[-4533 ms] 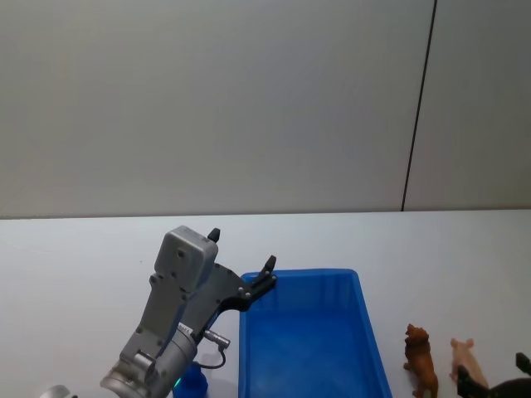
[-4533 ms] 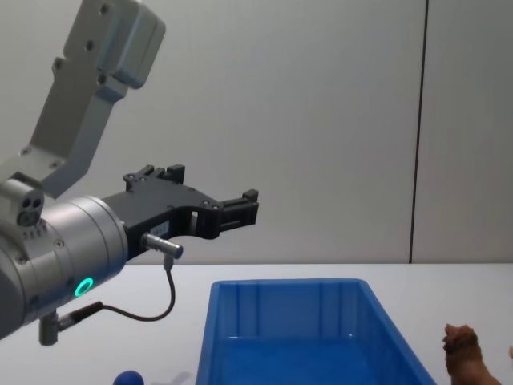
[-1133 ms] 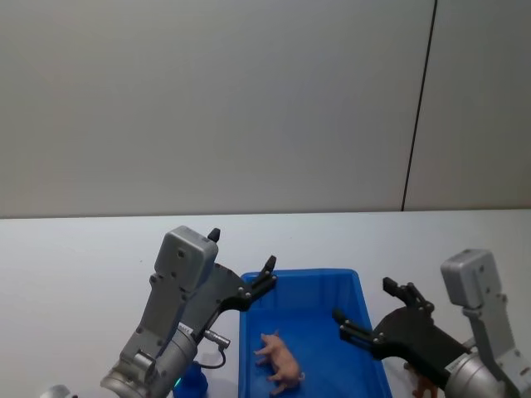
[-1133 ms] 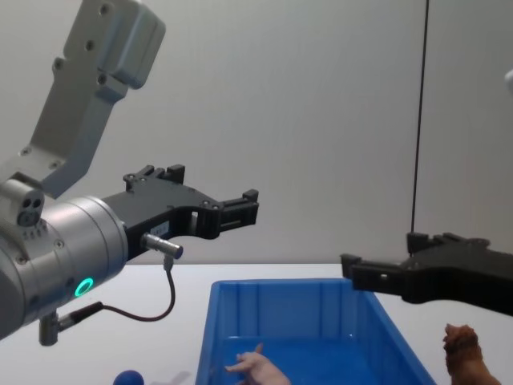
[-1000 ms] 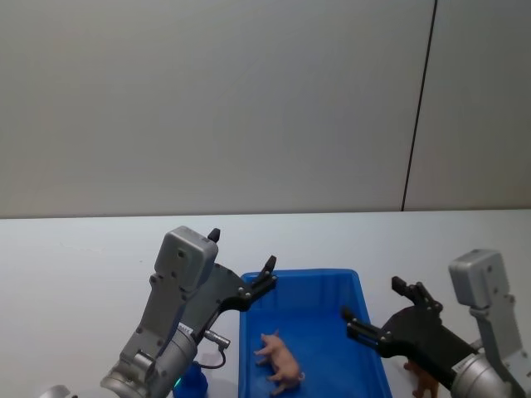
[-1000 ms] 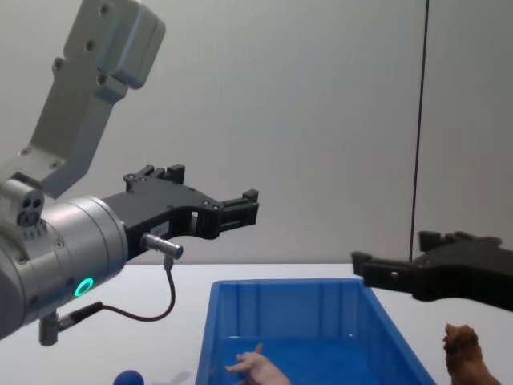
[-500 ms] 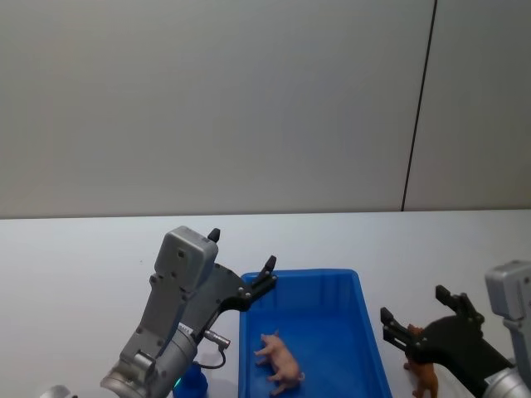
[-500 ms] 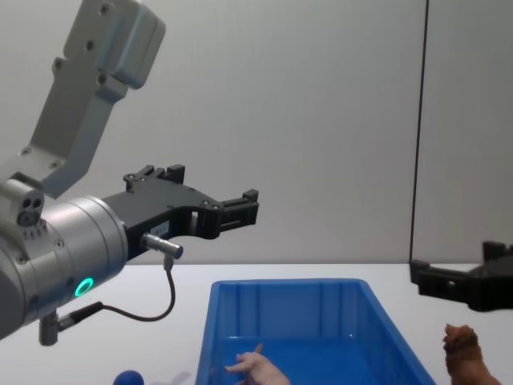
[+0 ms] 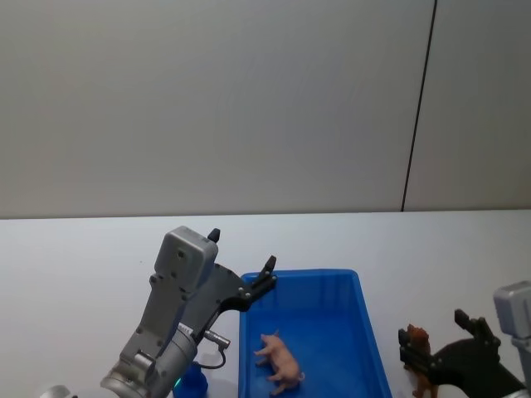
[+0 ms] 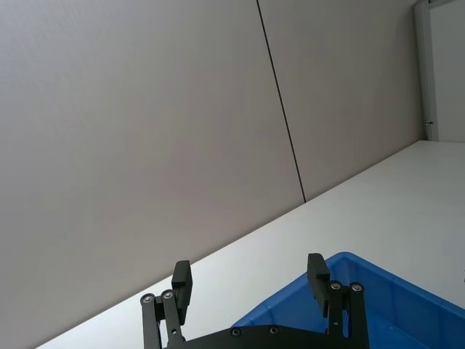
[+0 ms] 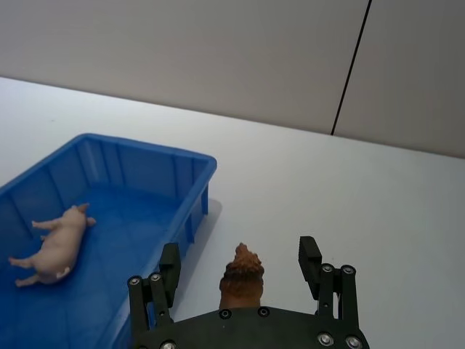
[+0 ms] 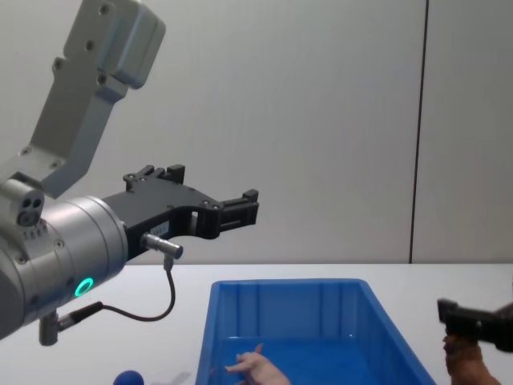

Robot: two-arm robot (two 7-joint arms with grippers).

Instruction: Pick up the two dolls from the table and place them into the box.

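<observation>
Pale pink doll [image 9: 280, 363] — lay on its side inside the blue box [image 9: 315, 272]. Reddish-brown doll [image 11: 242, 280] — stood upright on the white table [image 9: 83, 257], just beside the box's right wall, between the spread fingers of the right tool [image 11: 240, 253], clear of both. Left tool [image 10: 249, 270]: fingers spread, empty, above the box's far left corner.
</observation>
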